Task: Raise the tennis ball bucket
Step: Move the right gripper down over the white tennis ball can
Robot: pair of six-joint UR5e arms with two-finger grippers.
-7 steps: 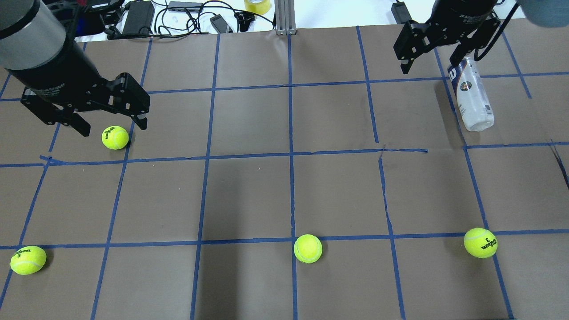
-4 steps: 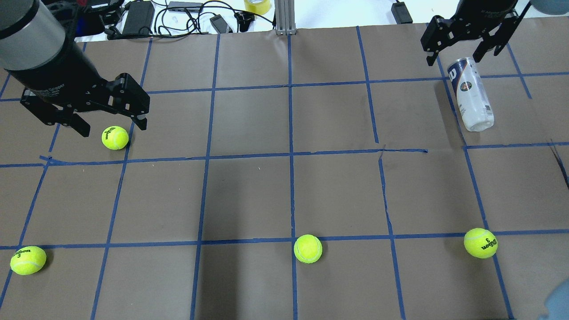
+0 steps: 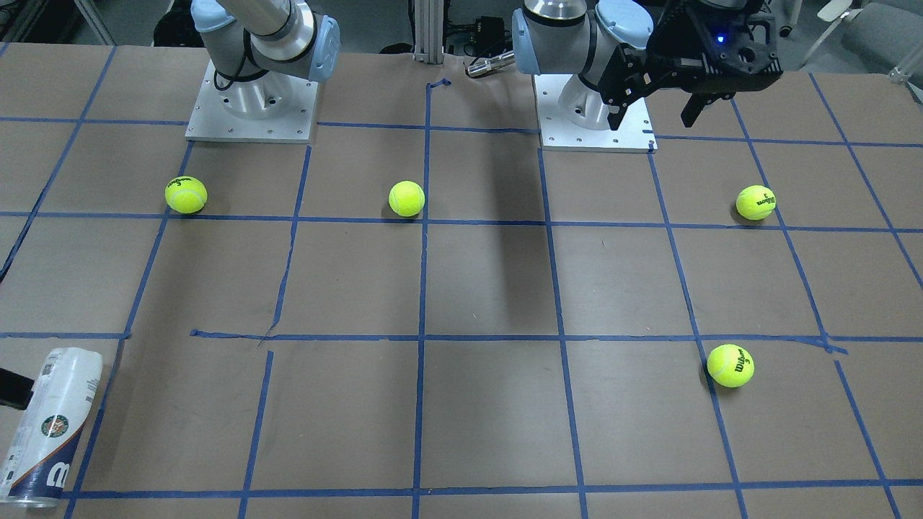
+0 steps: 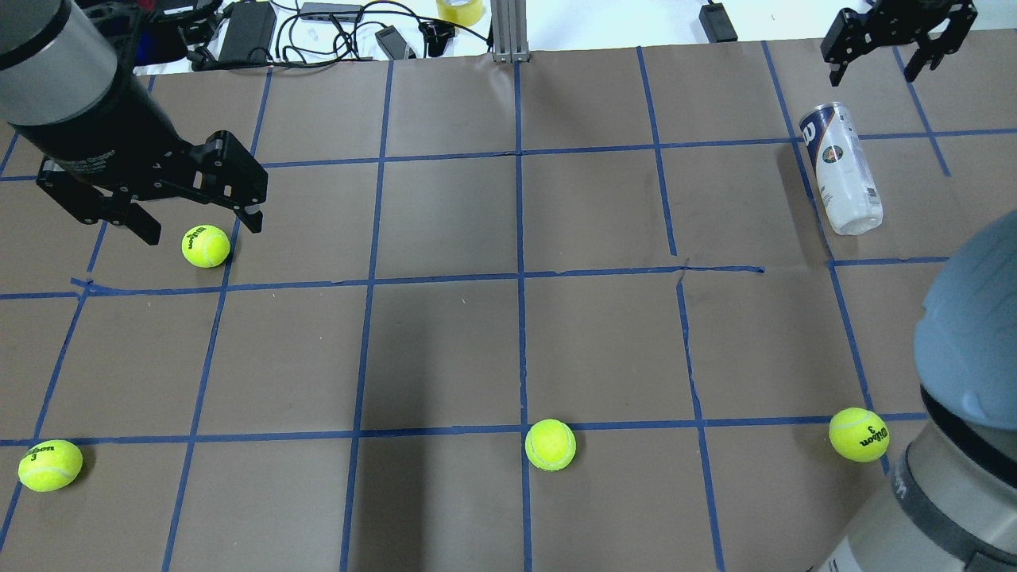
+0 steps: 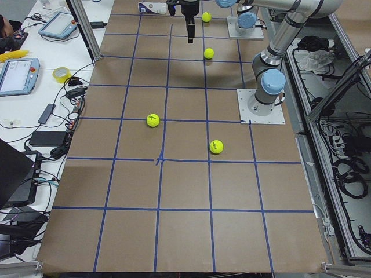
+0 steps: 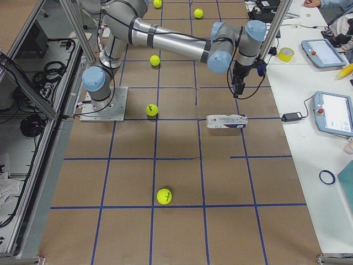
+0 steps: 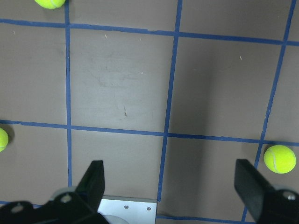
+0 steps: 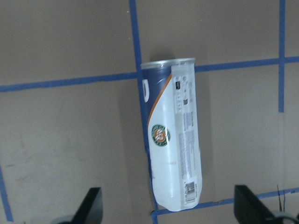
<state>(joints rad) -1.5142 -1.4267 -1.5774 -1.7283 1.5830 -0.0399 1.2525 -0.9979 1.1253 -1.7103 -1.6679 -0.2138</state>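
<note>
The tennis ball bucket (image 4: 842,167) lies on its side on the brown table at the far right, clear with a white label and a navy band. It also shows in the front view (image 3: 47,429), the right side view (image 6: 226,121) and the right wrist view (image 8: 173,135). My right gripper (image 4: 871,73) is open and empty, above the bucket; its fingertips (image 8: 91,205) frame the bucket from above. My left gripper (image 4: 203,228) is open and empty, hovering high at the left, also seen in the front view (image 3: 652,115).
Several yellow-green tennis balls lie about: one below the left gripper (image 4: 206,245), one front left (image 4: 50,465), one front centre (image 4: 550,444), one front right (image 4: 859,434). The right arm's elbow (image 4: 965,357) fills the lower right. Cables and a tape roll (image 4: 459,9) lie past the far edge.
The right gripper has moved right and down, from left of the bucket to over it, still open. The right arm's elbow has swung into the lower right. The left arm has not moved.
</note>
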